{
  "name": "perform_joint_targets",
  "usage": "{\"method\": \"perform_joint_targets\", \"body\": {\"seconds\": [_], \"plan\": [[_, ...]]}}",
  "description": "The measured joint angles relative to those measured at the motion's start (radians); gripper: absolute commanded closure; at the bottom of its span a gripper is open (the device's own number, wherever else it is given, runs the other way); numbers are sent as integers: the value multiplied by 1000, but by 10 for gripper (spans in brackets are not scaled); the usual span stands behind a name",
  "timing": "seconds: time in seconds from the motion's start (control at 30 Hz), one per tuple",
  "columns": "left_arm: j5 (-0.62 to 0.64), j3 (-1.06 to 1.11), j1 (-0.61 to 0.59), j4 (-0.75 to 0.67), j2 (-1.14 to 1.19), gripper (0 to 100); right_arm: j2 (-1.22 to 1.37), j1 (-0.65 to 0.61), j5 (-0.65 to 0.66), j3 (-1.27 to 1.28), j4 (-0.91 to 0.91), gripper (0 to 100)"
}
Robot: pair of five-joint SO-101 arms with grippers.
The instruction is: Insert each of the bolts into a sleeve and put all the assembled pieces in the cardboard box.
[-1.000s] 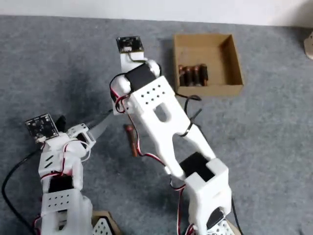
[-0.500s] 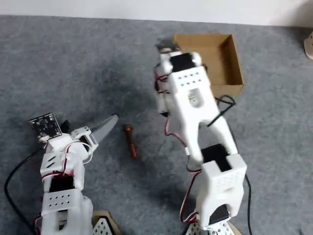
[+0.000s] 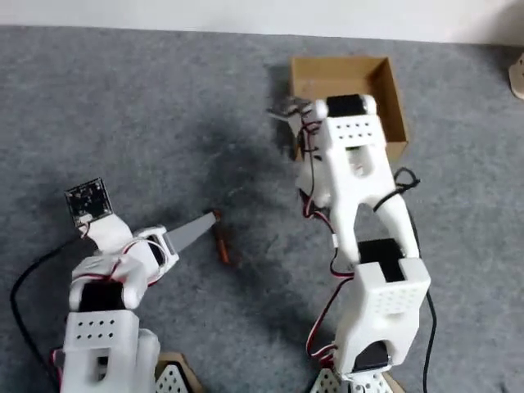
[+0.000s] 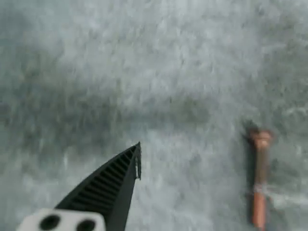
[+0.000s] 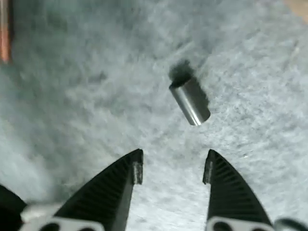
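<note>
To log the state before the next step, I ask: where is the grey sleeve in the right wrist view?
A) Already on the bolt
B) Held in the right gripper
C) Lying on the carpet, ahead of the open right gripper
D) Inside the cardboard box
C: the sleeve lies alone on the carpet, apart from the right gripper, which is open with nothing in it.

Non-task items: grey felt-like table covering (image 3: 123, 106) across the whole work area; white strip (image 3: 246, 16) along its far edge; small pale object (image 3: 517, 75) at the far right edge; tan board corner (image 3: 193, 377) at the near edge.
</note>
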Motion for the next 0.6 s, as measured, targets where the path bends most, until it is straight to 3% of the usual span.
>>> {"method": "perform_joint_targets", "body": {"seconds": [0.17, 0.3, 0.43, 0.6], "plan": [[138, -51, 64, 115, -2, 405, 0, 44, 253, 49, 0, 808], [150, -52, 129, 118, -2, 405, 0, 71, 400, 83, 0, 808], [143, -31, 221, 118, -3, 405, 0, 78, 460, 89, 0, 808], [158, 55, 215, 29, -2, 405, 0, 78, 493, 89, 0, 808]]}}
